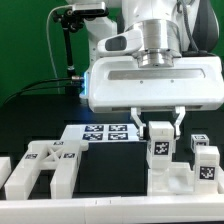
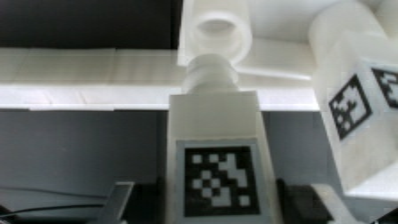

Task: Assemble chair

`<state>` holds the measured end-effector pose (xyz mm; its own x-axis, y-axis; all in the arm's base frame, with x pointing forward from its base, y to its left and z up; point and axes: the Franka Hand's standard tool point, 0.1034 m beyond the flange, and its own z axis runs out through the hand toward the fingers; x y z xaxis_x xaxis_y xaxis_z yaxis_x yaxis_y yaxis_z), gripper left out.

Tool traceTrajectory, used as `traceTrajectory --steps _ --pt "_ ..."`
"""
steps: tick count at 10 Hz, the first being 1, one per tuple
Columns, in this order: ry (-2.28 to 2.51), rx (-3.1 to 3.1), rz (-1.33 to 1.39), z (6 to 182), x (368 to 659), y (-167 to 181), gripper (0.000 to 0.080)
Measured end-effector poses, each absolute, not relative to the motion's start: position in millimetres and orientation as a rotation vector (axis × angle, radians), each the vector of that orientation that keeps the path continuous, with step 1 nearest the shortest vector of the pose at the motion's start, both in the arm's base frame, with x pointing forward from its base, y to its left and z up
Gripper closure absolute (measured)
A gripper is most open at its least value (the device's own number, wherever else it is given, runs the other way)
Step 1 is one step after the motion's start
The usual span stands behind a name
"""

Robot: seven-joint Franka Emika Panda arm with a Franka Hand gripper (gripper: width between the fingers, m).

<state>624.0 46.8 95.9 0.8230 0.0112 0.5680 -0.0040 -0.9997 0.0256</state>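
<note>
end effector [image 1: 160,122] pinches a tagged white post [image 1: 159,141] above the seat panel [image 1: 165,181]; keep it upright, lower straight into its socket.

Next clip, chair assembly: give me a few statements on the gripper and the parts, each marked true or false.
1. The gripper is closed on a tagged white post. True.
2. The held post lies flat on the table. False: it stands upright.
3. A second tagged post stands on the exterior view's right. True.
4. The marker board hangs in the gripper. False: it lies on the table.
5. A white frame part lies at the exterior view's left. True.
</note>
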Motion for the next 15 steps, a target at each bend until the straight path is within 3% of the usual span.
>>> traceTrajectory --steps 8,14,15 --pt "0.014 2.983 0.874 70.8 617.5 46.5 0.0514" --pt "0.016 2.976 0.888 70.4 618.3 45.8 0.0513" --pt "0.016 2.976 0.888 70.4 618.3 45.8 0.0335"
